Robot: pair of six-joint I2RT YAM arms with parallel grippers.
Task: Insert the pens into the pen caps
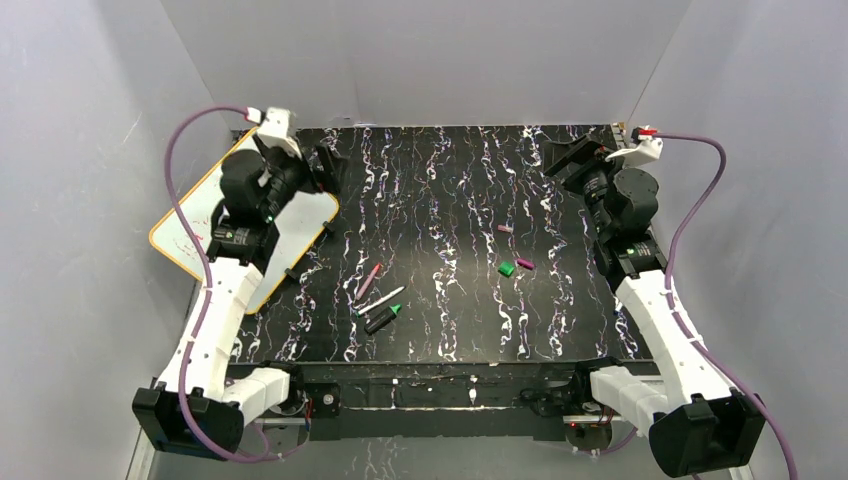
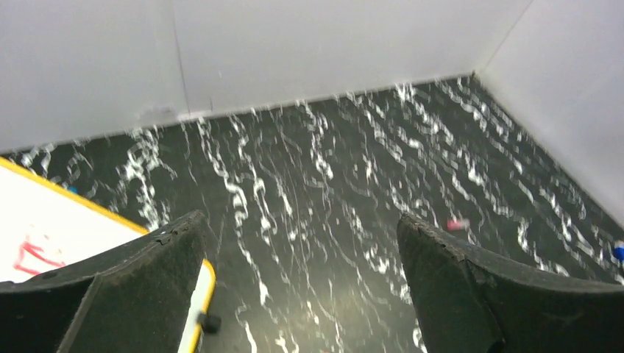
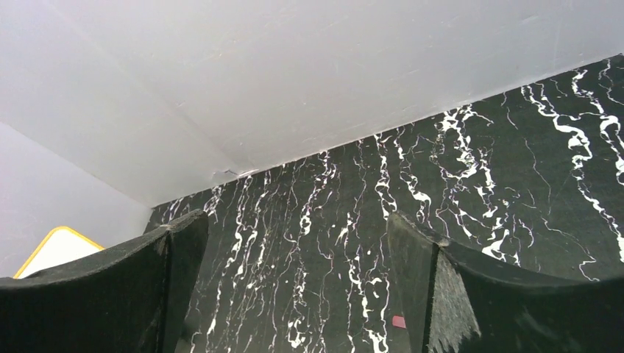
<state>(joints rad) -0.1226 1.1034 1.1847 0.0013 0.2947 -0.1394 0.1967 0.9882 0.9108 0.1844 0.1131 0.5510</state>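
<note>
Top external view shows the pens (image 1: 367, 281) lying crowded together, so grasping one may push its neighbours; left gripper (image 2: 300, 220) and right gripper (image 3: 294, 218) both gape, empty.

Both hands raised, both empty
The left hand (image 2: 302, 228) and right hand (image 3: 294, 220) hang high, pointing about level forward, jaws spread wide, gripping nothing.

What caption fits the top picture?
Left gripper, right gripper open; three pens lie apart from three caps on table.
</note>
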